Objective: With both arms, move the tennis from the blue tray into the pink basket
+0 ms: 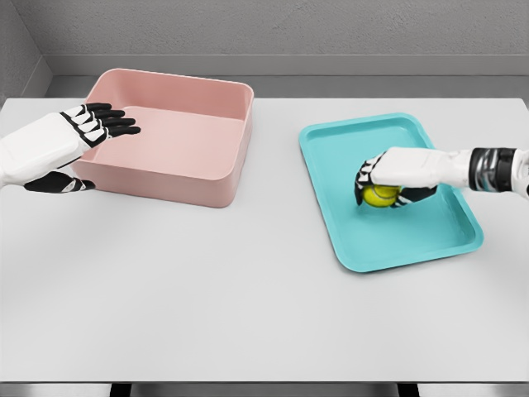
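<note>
Right robot hand reaches in level over the blue tray, fingers curled round the tennis ball at tray centre. Left robot hand, fingers spread, holds nothing at the pink basket left wall.

I see yellow tennis ball sitting in blue tray, near tray middle, partly covered by right robot hand curled around it. Tray lies flat, slightly skewed, right side of desk. Pink basket well apart at left, upright, nothing inside.
</note>
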Robot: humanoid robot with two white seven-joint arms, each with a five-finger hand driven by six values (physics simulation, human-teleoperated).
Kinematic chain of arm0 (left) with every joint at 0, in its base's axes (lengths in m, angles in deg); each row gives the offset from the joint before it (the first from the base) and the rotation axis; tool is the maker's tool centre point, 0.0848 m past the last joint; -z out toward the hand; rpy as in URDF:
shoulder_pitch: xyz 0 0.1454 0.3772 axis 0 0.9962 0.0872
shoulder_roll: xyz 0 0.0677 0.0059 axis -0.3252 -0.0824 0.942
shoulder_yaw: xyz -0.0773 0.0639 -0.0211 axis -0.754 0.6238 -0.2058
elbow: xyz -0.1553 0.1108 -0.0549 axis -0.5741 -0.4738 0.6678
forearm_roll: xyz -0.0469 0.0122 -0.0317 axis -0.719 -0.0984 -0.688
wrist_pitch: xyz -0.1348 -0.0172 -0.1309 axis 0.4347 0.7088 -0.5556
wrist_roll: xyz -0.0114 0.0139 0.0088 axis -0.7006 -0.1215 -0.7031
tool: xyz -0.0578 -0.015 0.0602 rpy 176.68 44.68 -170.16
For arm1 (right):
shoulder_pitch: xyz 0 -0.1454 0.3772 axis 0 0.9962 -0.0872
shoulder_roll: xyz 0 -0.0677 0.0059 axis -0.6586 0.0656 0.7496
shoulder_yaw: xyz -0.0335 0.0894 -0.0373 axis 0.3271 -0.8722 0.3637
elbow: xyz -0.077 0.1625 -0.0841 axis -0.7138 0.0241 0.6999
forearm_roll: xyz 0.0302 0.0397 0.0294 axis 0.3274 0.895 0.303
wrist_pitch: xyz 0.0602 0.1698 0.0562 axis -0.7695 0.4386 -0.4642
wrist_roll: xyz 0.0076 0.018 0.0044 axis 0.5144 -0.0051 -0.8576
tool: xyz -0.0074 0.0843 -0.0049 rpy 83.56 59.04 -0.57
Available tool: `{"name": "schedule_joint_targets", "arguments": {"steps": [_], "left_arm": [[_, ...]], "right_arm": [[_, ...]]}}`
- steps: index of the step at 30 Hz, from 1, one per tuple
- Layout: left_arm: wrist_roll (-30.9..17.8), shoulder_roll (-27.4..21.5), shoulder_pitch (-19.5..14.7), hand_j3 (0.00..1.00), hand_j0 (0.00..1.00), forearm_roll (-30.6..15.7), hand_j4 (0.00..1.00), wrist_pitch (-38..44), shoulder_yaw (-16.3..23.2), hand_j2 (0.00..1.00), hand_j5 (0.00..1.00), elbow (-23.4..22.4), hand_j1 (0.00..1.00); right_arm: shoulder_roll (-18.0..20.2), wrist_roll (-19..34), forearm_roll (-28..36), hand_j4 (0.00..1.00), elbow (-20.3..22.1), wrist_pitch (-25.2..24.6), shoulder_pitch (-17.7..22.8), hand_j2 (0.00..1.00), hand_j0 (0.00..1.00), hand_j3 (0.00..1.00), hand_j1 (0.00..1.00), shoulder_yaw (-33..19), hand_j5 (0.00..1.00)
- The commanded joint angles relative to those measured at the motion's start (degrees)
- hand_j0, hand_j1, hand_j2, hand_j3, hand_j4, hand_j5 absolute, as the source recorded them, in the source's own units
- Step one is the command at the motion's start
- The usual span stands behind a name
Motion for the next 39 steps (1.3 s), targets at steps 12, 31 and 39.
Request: {"name": "schedule_joint_targets", "arguments": {"steps": [12, 31, 39], "left_arm": [[0.03, -0.02, 0.00, 1.00, 1.00, -0.39, 1.00, 0.04, 0.07, 1.00, 1.00, 0.10, 1.00], [0.03, -0.02, 0.09, 1.00, 1.00, -0.39, 1.00, 0.04, 0.42, 1.00, 1.00, 0.10, 1.00], [0.03, -0.11, 0.09, 1.00, 1.00, -0.39, 1.00, 0.04, 0.51, 1.00, 1.00, 0.45, 1.00]], "right_arm": [[2.29, -0.01, -1.65, 0.48, 19.06, -0.15, 0.53, 0.48, 0.48, 0.48, 0.48, 0.15, 0.48], [-14.24, -0.01, -9.65, 0.47, 16.34, -0.15, 0.88, 0.47, 0.47, 0.47, 0.47, 2.43, 0.47], [-20.56, 0.08, -12.20, 0.47, 10.63, -0.15, 1.41, 0.47, 0.47, 0.47, 0.47, 3.40, 0.47]]}}
